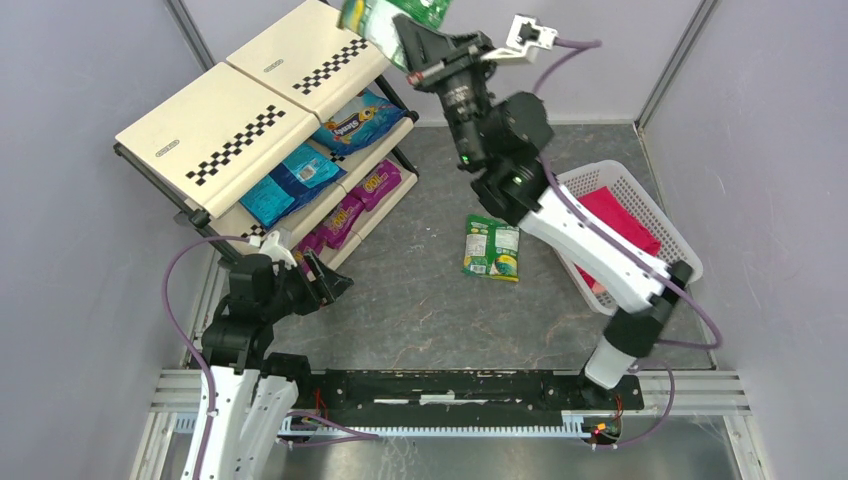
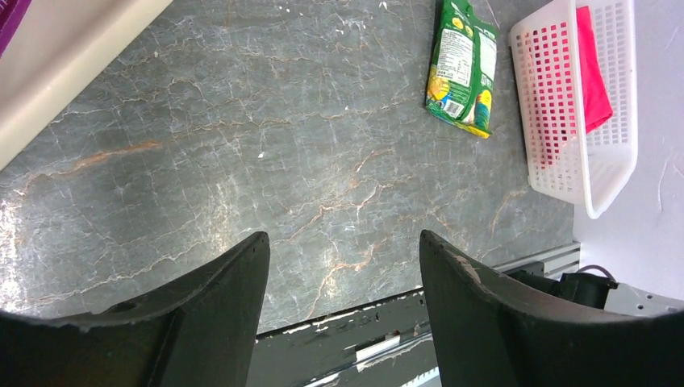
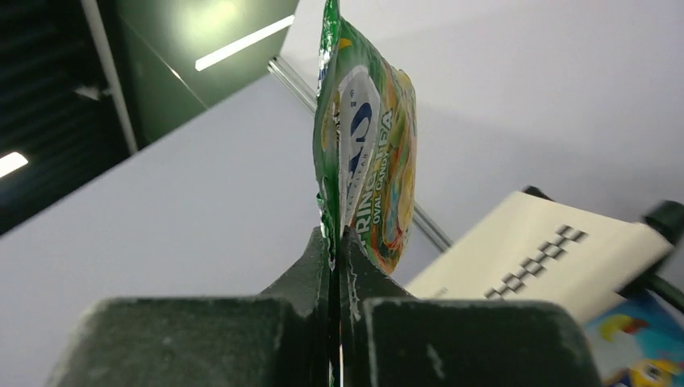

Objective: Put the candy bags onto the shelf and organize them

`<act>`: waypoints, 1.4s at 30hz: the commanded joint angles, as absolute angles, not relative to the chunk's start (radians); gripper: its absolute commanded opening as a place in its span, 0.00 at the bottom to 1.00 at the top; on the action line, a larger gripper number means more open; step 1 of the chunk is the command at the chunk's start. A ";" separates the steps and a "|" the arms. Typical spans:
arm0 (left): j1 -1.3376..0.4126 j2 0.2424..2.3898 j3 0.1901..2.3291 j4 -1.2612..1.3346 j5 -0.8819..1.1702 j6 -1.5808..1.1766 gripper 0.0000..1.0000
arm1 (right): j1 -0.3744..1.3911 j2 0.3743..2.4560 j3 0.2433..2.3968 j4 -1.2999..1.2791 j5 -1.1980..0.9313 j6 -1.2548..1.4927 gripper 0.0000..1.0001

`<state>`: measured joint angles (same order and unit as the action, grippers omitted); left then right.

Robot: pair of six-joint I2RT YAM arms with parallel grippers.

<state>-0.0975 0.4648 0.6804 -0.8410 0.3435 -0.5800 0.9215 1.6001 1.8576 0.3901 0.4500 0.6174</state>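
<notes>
My right gripper [image 1: 405,38] is raised high at the back, over the top right corner of the shelf [image 1: 240,130], and is shut on the edge of a green candy bag [image 3: 367,137], also seen as the green candy bag [image 1: 390,15] at the top edge of the top view. A second green-yellow candy bag [image 1: 492,248] lies flat on the table. Blue bags [image 1: 292,182] sit on the middle tier, magenta bags [image 1: 345,215] on the lowest. My left gripper [image 2: 344,250] is open and holds nothing, low near the shelf's front corner.
A white lattice basket [image 1: 640,200] with a pink-red cloth [image 1: 620,225] stands at the right, under the right arm. The grey marbled table [image 1: 420,290] lies between shelf and basket. Grey walls stand at the left, back and right.
</notes>
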 commanded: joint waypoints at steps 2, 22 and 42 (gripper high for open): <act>-0.091 0.468 0.683 -0.816 0.333 -0.529 0.75 | 0.847 1.888 2.151 0.483 0.365 1.062 0.01; -0.091 0.460 0.683 -0.821 0.331 -0.528 0.75 | 0.796 2.025 2.162 0.336 0.274 1.287 0.44; -0.064 0.498 0.678 -0.808 0.365 -0.516 0.76 | 0.743 1.813 1.870 0.171 0.099 1.149 0.63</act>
